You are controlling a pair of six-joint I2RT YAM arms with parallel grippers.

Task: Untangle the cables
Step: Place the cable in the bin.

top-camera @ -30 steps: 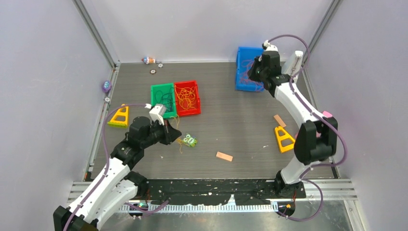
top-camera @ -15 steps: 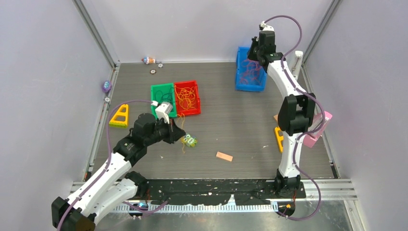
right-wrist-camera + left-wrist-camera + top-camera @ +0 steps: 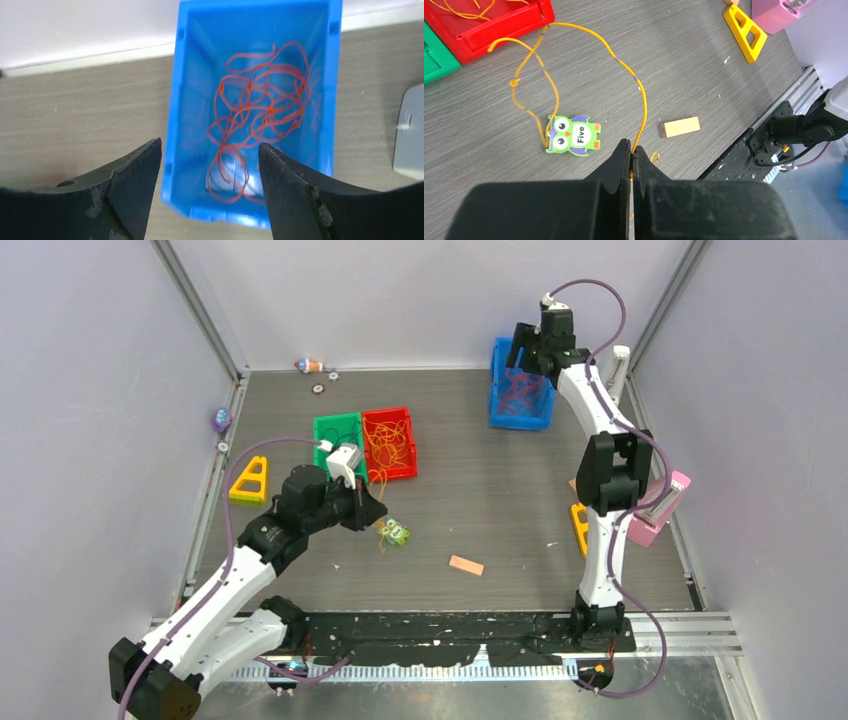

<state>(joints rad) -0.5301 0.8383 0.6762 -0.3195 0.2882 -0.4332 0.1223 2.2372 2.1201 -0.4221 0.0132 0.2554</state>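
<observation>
Since 1.0 s ago the right arm had swung back and down over the back corner; the left arm had edged forward slightly.

Left gripper [image 3: 630, 150]: jaws pressed together, pinching one orange cable [image 3: 644, 111] at the very tips. From the pinch the cable arced up and back to the corner of the red bin [image 3: 504, 27], then looped down across the table [image 3: 704, 65] to the owl card [image 3: 573, 136], its end touching the card's left edge. More orange strands lay inside the red bin.

Right gripper [image 3: 210, 146]: fingers spread wide, holding nothing, hovering above the blue bin [image 3: 192, 100]. Red cables [image 3: 270, 109] lay in a loose tangle on the bin floor.

Green bin [image 3: 318, 450]: appeared to hold dark cables [image 3: 347, 448], though the top view was too coarse to be sure.
</observation>
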